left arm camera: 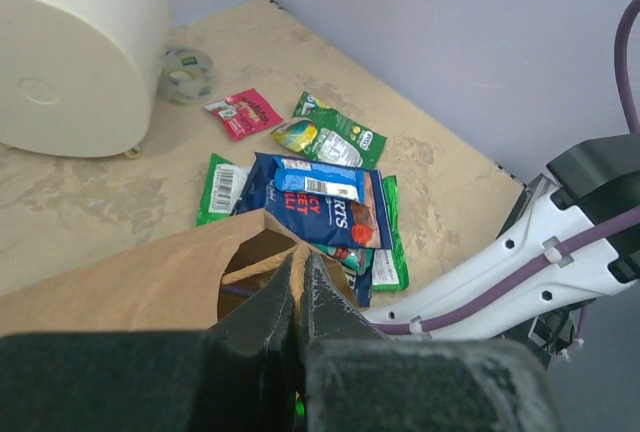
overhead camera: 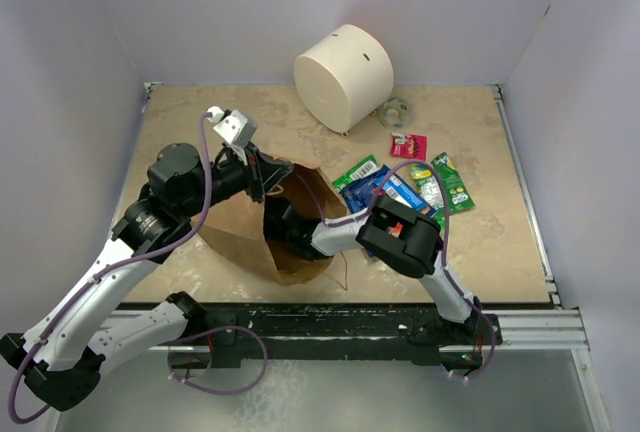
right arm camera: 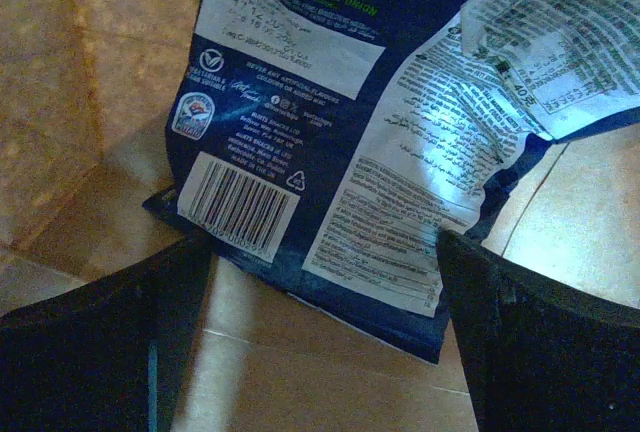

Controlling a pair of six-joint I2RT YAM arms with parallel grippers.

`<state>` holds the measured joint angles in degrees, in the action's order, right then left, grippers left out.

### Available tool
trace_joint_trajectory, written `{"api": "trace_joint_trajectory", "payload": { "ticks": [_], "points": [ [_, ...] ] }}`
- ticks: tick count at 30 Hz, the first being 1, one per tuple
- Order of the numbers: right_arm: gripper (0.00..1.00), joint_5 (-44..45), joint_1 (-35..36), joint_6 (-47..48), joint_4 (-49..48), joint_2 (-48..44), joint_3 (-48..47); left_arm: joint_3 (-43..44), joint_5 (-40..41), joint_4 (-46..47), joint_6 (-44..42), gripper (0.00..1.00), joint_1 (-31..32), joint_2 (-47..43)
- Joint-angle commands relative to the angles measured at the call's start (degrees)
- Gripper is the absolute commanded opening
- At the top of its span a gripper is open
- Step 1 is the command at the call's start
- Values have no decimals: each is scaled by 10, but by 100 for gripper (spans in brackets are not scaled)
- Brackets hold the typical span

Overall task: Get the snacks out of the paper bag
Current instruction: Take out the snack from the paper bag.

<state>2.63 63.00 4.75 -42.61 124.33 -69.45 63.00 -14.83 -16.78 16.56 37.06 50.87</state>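
The brown kraft paper bag [overhead camera: 235, 237] lies slumped on the beige stone-patterned worktop [overhead camera: 470, 242], its mouth turned towards the right arm. The left gripper [left arm camera: 300, 287] is clamped on the bag's upper rim, its fingers pressed together with the paper between them. The right arm reaches in through the mouth, and the right gripper [right arm camera: 320, 352] sits inside the bag with its fingers spread wide, holding nothing. Just ahead of those fingers a dark blue foil packet with a barcode [right arm camera: 290, 102] lies on the bag's paper. A second packet with a white printed panel [right arm camera: 560, 42] overlaps its right side. Outside, just beyond the mouth, a blue glossy packet [left arm camera: 315, 202] rests on top of green foil packets [left arm camera: 225, 187]. Further back, a small red packet [left arm camera: 243, 112] lies near the clear tape roll [left arm camera: 187, 72] and the big white cylinder [left arm camera: 70, 52].
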Motion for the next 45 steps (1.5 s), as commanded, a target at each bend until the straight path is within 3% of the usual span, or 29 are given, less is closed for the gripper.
{"api": "trace_joint_trajectory", "payload": {
  "ticks": [1,5,13,19,25,28,45],
  "points": [
    [96,57,0,-31,43,21,-58,-2,-32,50,26,0,1,-3],
    [90,83,-2,-26,94,47,-97,-6,-21,34,23,0,1,-18],
    [51,105,-1,-3,158,69,-134,-25,22,-22,21,0,1,-66],
    [23,113,0,38,148,36,-124,-40,93,-74,13,0,1,-107],
    [6,85,4,74,96,-39,-66,-33,168,-105,-10,0,1,-120],
    [1,81,8,87,95,-72,-52,-25,181,-109,-22,0,1,-113],
    [0,-27,17,83,129,-274,84,47,278,-112,-73,0,1,-61]
  ]
}}
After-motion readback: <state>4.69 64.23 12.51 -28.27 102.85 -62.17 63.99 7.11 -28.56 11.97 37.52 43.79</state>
